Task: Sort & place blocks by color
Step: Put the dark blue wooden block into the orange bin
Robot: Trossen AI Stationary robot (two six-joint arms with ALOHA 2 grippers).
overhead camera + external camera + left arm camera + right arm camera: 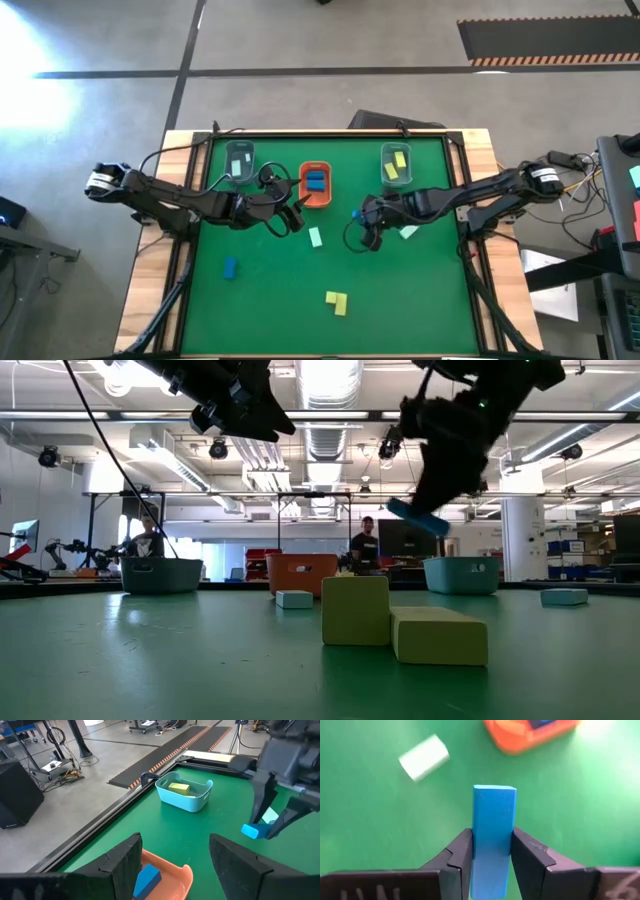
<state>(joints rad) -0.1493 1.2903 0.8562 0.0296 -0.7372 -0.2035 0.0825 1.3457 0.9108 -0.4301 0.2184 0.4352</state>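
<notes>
**Blue block carried toward the orange tray**

The right tool (491,865) is clamped on a blue block (493,837), held clear above the green bench (270,300), probably so it can be carried over the loose pieces. The block is a plain bright-blue rectangular bar, gripped by its long sides, its free end sticking out past the fingertips. Ahead of that tool sits the orange tray (520,740), already holding blue, and a mint block (424,757) lies just beside its path. The left tool (172,865) waits over the orange tray, fingers apart.
</notes>
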